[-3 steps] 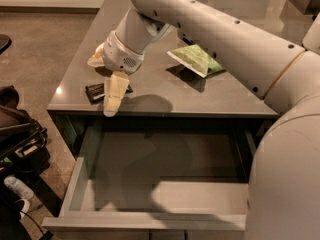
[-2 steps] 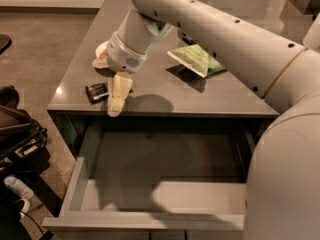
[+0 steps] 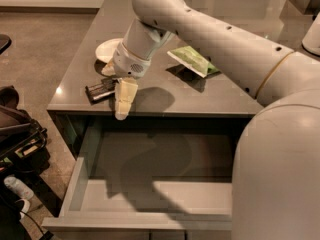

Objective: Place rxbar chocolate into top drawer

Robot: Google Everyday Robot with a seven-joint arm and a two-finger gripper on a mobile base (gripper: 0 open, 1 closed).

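Note:
The rxbar chocolate (image 3: 100,90), a small black bar, lies flat on the grey counter near its front left corner. My gripper (image 3: 115,86) hangs down over the counter's front left part, right beside the bar and at its right end. It is open, with one cream finger (image 3: 124,100) reaching past the counter's front edge and the other (image 3: 108,70) behind the bar. It holds nothing. The top drawer (image 3: 80,184) is pulled out below the counter, its inside bare.
A white bowl (image 3: 106,48) sits behind the gripper. A green snack bag (image 3: 192,61) lies mid-counter. My arm (image 3: 225,39) crosses the counter from the right. A black bag (image 3: 15,129) and clutter lie on the floor at the left.
My gripper has shifted slightly to the right and lower beside the bar. The bar and the drawer have not moved.

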